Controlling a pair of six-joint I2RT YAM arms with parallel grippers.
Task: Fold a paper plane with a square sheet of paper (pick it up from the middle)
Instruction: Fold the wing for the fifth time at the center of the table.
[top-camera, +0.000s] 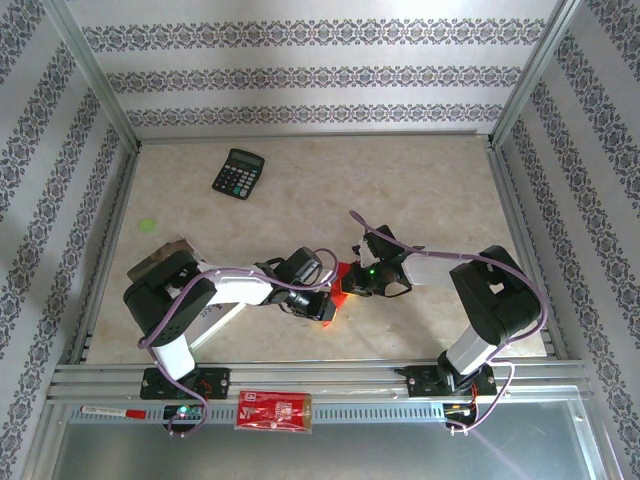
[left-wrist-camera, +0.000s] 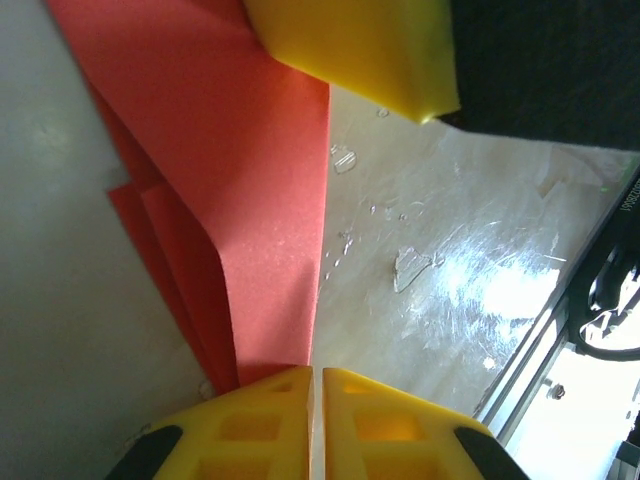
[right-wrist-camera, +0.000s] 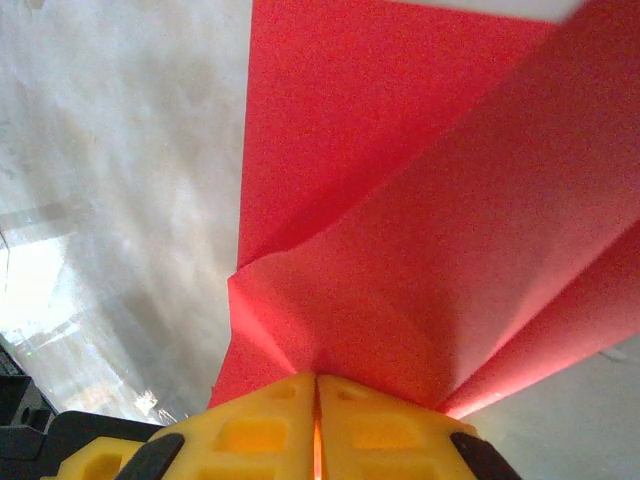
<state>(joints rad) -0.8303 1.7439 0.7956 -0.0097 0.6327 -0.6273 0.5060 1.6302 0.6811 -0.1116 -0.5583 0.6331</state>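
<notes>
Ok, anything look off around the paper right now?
Nothing alarming. The red paper is creased but shows no tear, pinched by the right fingers. The table beside it has flaky scuffed patches.

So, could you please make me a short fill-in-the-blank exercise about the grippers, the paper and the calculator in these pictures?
1. The right gripper is shut on the ____ sheet of paper.
2. The fingers of both grippers are ____ in colour.
3. The calculator lying on the table is ____.

Missing words: red; yellow; black.
</notes>
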